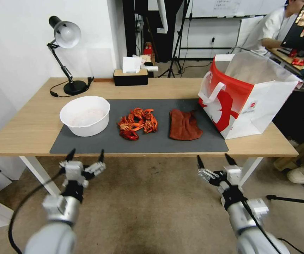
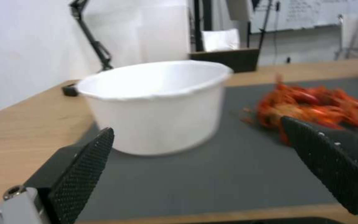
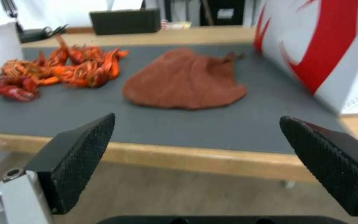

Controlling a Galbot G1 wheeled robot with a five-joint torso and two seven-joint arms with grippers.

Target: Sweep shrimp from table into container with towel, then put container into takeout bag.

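On the table's (image 1: 28, 130) dark grey mat, a heap of red-orange shrimp (image 1: 138, 122) lies in the middle. The white container (image 1: 85, 115) stands upright to its left and the rust-red towel (image 1: 183, 124) lies flat to its right. The white and red takeout bag (image 1: 245, 95) stands open at the right end. My left gripper (image 1: 85, 154) hovers open just off the front edge, before the container (image 2: 156, 104). My right gripper (image 1: 213, 160) hangs open off the front edge, facing the towel (image 3: 185, 81), with shrimp (image 3: 59, 71) to the towel's left. Both hold nothing.
A black desk lamp (image 1: 65, 53) and a black tissue box (image 1: 131, 76) stand along the table's back edge. A person sits behind the bag at another desk, and another person's hand and shoe show at the right edge. Carpeted floor lies below my arms.
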